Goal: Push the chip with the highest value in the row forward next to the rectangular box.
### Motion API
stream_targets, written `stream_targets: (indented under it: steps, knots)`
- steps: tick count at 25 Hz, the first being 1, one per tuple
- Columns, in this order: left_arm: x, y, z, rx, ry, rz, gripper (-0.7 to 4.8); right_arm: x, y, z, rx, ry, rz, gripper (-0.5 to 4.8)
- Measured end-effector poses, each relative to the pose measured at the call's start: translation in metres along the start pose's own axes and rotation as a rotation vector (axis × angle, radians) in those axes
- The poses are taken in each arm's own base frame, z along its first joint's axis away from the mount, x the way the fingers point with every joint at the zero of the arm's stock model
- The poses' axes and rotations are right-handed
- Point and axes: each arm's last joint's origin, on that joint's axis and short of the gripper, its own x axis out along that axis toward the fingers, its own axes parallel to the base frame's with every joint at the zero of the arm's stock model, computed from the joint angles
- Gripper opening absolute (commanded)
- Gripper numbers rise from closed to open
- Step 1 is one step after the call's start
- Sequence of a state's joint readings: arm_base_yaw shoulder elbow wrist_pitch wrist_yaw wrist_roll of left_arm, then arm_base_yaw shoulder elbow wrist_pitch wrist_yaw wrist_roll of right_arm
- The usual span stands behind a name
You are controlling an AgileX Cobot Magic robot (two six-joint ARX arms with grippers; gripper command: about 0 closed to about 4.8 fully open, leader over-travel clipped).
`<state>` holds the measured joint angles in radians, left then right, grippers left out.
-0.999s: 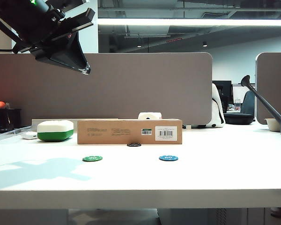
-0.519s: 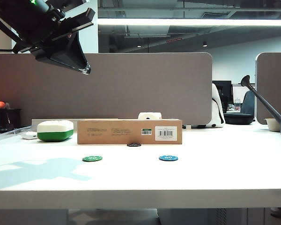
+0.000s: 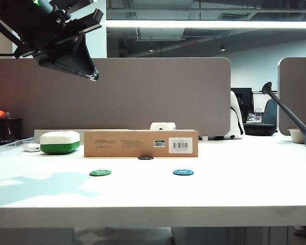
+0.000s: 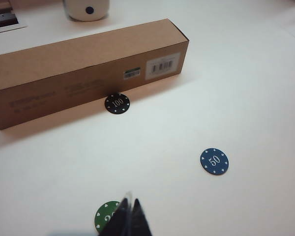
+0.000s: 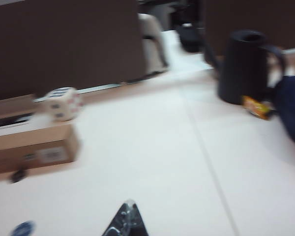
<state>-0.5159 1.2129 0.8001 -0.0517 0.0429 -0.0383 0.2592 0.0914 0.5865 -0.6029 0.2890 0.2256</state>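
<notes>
The black chip (image 4: 117, 103) marked 100 lies flat against the front face of the brown rectangular box (image 4: 78, 59); in the exterior view the chip (image 3: 146, 157) sits just under the box (image 3: 141, 143). The green chip (image 3: 100, 173) and blue chip (image 3: 183, 172) marked 50 remain of the row, nearer the table's front edge. My left gripper (image 3: 93, 75) hangs high at the upper left, shut and empty; in its wrist view its tip (image 4: 129, 206) partly covers the green chip (image 4: 104, 216). My right gripper (image 5: 129, 209) is shut, empty, and out of the exterior view.
A white-and-green rounded case (image 3: 60, 142) stands left of the box. A large white die (image 3: 162, 126) sits behind the box. A dark watering can (image 5: 248, 66) is at the far right, its spout (image 3: 285, 107) showing in the exterior view. A grey partition (image 3: 143, 92) backs the table.
</notes>
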Motion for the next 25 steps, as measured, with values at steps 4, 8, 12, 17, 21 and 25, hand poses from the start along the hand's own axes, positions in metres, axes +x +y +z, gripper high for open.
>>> stream_targets:
  steps: [4,8,12,17,21,25]
  knots:
    - [0.0,0.0,0.0,0.0,0.0,0.0,-0.05,0.021,-0.008,-0.028,0.023,-0.052,-0.126,-0.05]
    - [0.0,0.0,0.0,0.0,0.0,-0.001,-0.05,0.04,-0.01,-0.056,0.016,-0.023,-0.118,-0.05]
    - [0.0,0.0,0.0,0.0,0.0,0.001,-0.05,0.049,-0.014,-0.081,0.016,-0.018,-0.115,-0.05]
    - [0.0,0.0,0.0,0.0,0.0,0.0,-0.05,0.051,-0.017,-0.085,0.014,-0.018,-0.144,-0.05]
    - [0.0,0.0,0.0,0.0,0.0,0.0,-0.05,0.057,-0.025,-0.093,-0.004,-0.045,-0.199,-0.05]
    - [0.0,0.0,0.0,0.0,0.0,0.0,-0.05,0.065,-0.024,-0.106,-0.001,-0.067,-0.075,-0.05]
